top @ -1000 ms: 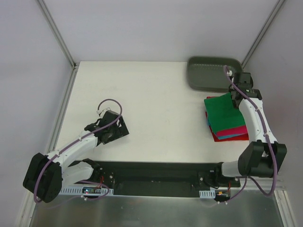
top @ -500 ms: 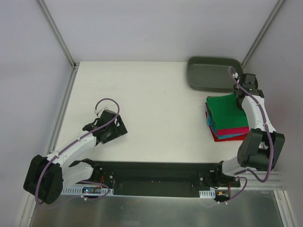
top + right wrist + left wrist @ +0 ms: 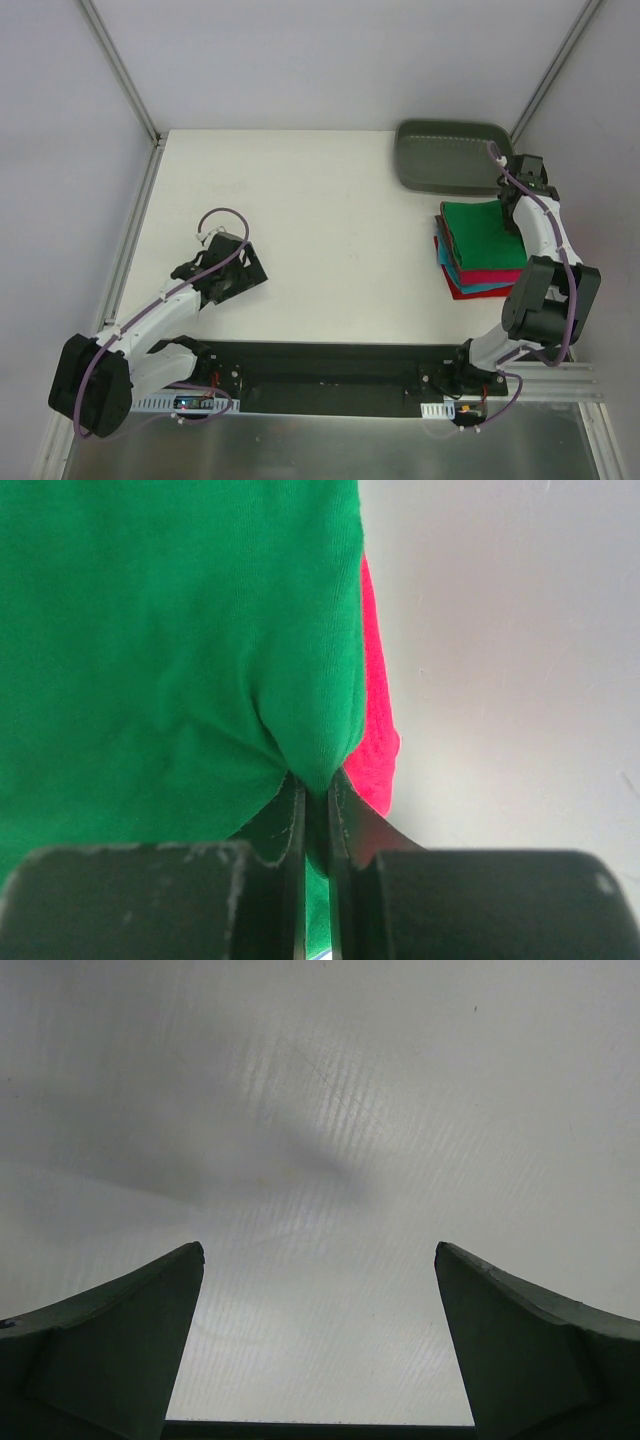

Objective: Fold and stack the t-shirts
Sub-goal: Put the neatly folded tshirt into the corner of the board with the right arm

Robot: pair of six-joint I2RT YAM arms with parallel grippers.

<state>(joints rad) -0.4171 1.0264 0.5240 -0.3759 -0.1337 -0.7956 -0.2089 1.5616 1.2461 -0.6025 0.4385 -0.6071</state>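
Observation:
A stack of folded t-shirts lies at the right of the table. The bright green t-shirt [image 3: 482, 234] is on top, over a crimson-pink one [image 3: 500, 273], a teal one [image 3: 470, 286] and a red one [image 3: 462, 292]. My right gripper [image 3: 512, 207] is shut on the far right corner of the green t-shirt [image 3: 170, 630]; the cloth is pinched between the jaws, with the crimson-pink shirt [image 3: 375, 730] just under it. My left gripper [image 3: 232, 279] is open and empty over bare table at the left [image 3: 318, 1260].
A dark grey plastic tray [image 3: 445, 155] stands at the back right, just beyond the stack. The white table [image 3: 320, 220] is bounded by grey walls and metal posts. The arms' black base rail [image 3: 330, 375] runs along the near edge.
My right gripper has pulled the green t-shirt's corner to the right and squared the shirt over the stack. My left arm has hardly moved.

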